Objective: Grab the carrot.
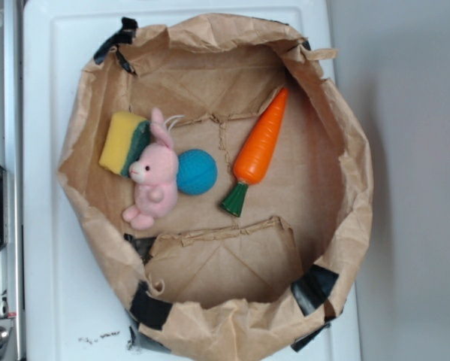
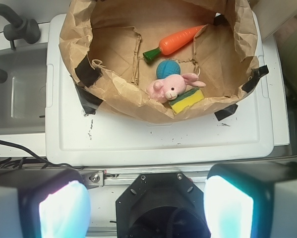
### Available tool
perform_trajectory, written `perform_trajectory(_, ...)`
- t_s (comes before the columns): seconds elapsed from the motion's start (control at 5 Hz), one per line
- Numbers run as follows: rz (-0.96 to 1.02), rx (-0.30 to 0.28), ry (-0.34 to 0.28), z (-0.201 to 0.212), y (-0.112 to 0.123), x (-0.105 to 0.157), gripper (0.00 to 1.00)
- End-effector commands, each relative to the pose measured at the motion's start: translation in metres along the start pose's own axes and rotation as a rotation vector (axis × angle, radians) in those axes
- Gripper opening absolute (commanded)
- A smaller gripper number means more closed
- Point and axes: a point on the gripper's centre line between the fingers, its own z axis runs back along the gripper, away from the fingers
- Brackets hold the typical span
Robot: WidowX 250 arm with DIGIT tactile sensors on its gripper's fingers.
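Approach is the step in hand, by the look of it, and it has hardly begun: nothing is held, and the gripper [image 2: 146, 208] sits well back from the bag [image 2: 118, 99], off the near edge of the white tray [image 2: 153, 139]. Its two fingers [image 2: 64, 210] are spread wide at the bottom corners of the wrist view, with nothing between them.

Inside the bag, the carrot [image 1: 261, 147] lies flat on the brown paper floor, slightly right of the middle. Its tip points up toward the far wall, and its green stem [image 1: 235, 200] points down toward the centre. It touches none of the other toys. A blue ball [image 1: 196, 171] is near the stem but apart from it, with a pink bunny [image 1: 155, 184] against the ball and a sponge [image 1: 124, 143] beyond that.

Next, the arm would need to travel forward over the bag's crumpled rim, drop inside, and turn so the fingers straddle the carrot across its thick orange body. The slant of the carrot calls for matching wrist rotation. The exterior view does not show the arm at all.
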Motion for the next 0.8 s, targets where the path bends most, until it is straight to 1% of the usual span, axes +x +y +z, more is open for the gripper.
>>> perform_trajectory(0.0,0.0,0.0,0.0,0.0,0.0,0.0,1.0)
perform_trajectory(0.2,0.072,-0.085,0.043,-0.007,0.005,0.05,1.0)
perform_trajectory(0.4,0.166,-0.105,0.003,-0.022,0.014,0.098,1.0)
perform_trajectory(0.6,0.294,-0.093,-0.015,-0.048,0.023,0.143,1.0)
